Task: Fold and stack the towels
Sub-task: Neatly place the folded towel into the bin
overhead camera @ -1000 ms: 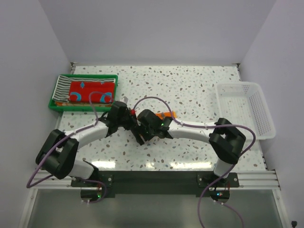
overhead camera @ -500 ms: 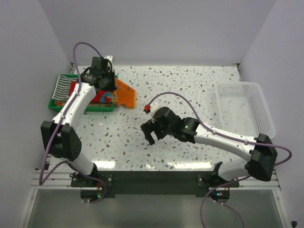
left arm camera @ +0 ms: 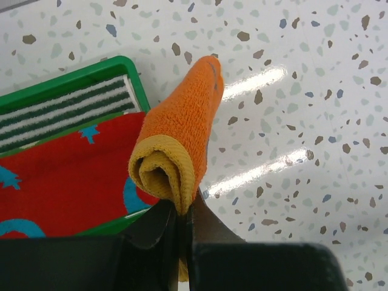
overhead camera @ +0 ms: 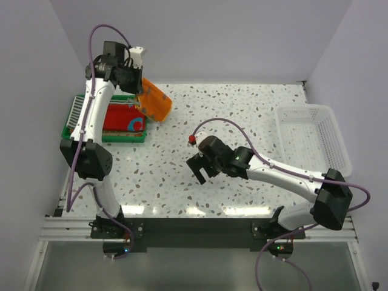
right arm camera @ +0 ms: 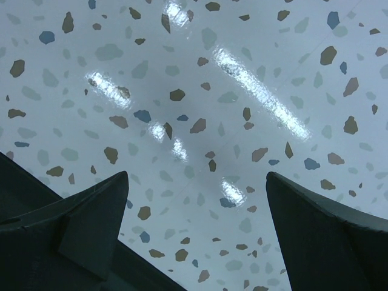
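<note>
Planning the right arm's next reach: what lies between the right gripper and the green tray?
Only bare speckled tabletop between the right gripper and the green tray, as the top view shows. The orange towel hangs farther back, off that line.

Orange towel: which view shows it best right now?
Left wrist: it shows the folded orange towel close up, pinched in the shut left tool. Top external shows it small, dangling by the green tray. Right wrist shows only tabletop.
</note>
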Available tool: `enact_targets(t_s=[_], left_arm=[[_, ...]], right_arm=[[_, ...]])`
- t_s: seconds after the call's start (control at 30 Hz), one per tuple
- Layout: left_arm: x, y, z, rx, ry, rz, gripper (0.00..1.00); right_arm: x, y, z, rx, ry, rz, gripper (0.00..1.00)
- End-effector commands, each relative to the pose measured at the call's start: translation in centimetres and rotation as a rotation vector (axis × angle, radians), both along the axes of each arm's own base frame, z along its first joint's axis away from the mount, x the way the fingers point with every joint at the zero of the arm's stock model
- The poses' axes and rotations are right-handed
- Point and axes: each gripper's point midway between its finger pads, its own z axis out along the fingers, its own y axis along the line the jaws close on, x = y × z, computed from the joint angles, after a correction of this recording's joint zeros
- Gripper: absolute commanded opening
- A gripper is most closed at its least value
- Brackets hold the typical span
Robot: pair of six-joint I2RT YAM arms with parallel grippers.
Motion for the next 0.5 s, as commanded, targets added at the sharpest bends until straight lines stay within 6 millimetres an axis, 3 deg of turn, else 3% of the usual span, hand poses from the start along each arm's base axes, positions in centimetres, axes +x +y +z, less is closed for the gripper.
enact_targets(t_s=[0.0,0.2,0.27,0.3,0.47], left_arm=[[-1.4,1.6,3.0,-0.041,-0.039,-0.047,0.0],[-3.0,2.2,5.4,-0.106,-0.097,-0.075,0.0],[-3.1,2.4,5.2,-0.096,-0.097,-0.069,0.0],[-2.9,3.9,4.8,-0.092,-0.091,-0.034,0.0],[-2.5,5.9,2.5,-0.112,-0.019,0.04,0.0]], right_arm=[[1.2,0.0,1.5,0.002,-0.037,-0.017,0.99],[1.7,0.0,1.4,0.0,-0.035,-0.017,0.99],[1.7,0.2,1.3,-0.002,-0.026,-0.012,0.99],[1.7,0.3,1.3,0.002,-0.026,-0.012,0.99],[1.8,0.3,1.2,-0.007,-0.023,-0.014,0.99]])
